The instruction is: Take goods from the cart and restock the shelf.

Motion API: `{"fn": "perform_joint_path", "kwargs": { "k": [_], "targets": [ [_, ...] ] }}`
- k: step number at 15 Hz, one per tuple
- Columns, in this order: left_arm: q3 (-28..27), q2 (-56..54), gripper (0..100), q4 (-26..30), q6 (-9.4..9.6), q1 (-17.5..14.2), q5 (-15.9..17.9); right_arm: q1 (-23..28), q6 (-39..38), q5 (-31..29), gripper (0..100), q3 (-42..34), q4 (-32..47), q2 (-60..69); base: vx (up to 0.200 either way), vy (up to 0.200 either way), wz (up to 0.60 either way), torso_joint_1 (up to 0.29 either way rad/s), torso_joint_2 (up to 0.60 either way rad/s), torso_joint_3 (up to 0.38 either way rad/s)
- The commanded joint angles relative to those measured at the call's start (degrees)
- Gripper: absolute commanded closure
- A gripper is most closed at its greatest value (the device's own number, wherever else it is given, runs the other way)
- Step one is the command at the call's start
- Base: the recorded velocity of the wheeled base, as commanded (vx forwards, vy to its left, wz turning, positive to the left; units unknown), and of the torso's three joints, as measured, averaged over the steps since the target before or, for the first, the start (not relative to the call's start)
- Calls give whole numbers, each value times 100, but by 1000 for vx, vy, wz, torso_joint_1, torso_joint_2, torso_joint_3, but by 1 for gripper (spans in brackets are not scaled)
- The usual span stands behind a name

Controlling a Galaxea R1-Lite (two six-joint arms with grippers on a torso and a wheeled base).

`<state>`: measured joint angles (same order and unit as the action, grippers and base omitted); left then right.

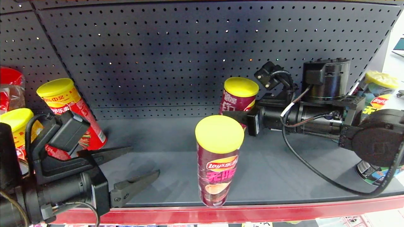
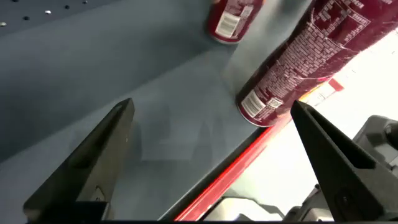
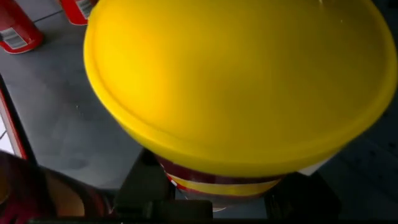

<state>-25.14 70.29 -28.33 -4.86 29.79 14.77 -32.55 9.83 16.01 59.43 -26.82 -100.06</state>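
Note:
Two maroon chip cans with yellow lids are on the dark shelf [image 1: 277,170]. The front can [image 1: 217,160] stands upright near the shelf's red front edge. The back can [image 1: 240,94] is upright behind it, and my right gripper [image 1: 236,117] is shut on its body from the right. In the right wrist view its yellow lid [image 3: 242,74] looms large, with the right gripper [image 3: 217,199] below it. My left gripper [image 1: 145,160] is open and empty, low over the shelf to the left of the front can. In the left wrist view the left gripper [image 2: 212,106] points toward the front can [image 2: 311,56].
Red chip cans [image 1: 75,110] and a yellow-lidded can [image 1: 15,123] stand at the shelf's left end behind my left arm. Green and blue cans [image 1: 378,91] stand at the right end behind my right arm. A pegboard wall [image 1: 189,53] closes the back. The red front lip [image 1: 252,212] bounds the shelf.

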Motion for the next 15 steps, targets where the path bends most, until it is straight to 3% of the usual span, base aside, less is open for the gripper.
{"fn": "perform_joint_path", "kwargs": {
  "k": [1,5,10,11,15],
  "targets": [
    [18,-165,0,3,3,9,-19,-6,2,-10,100,218,-8,-251,0,0,0,0,0,0],
    [-18,-639,0,899,29,106,-133,-103,-25,-45,100,482,1,-435,0,0,0,0,0,0],
    [18,-754,0,952,29,106,-124,-164,-33,-71,100,368,-8,-453,0,0,0,0,0,0],
    [9,-745,0,943,29,106,-124,-173,-33,-80,0,350,-8,-435,0,0,0,0,0,0],
    [18,-701,0,952,29,106,-133,-217,-51,-194,0,-2,-8,-137,0,0,0,0,0,0]
  ]
}}
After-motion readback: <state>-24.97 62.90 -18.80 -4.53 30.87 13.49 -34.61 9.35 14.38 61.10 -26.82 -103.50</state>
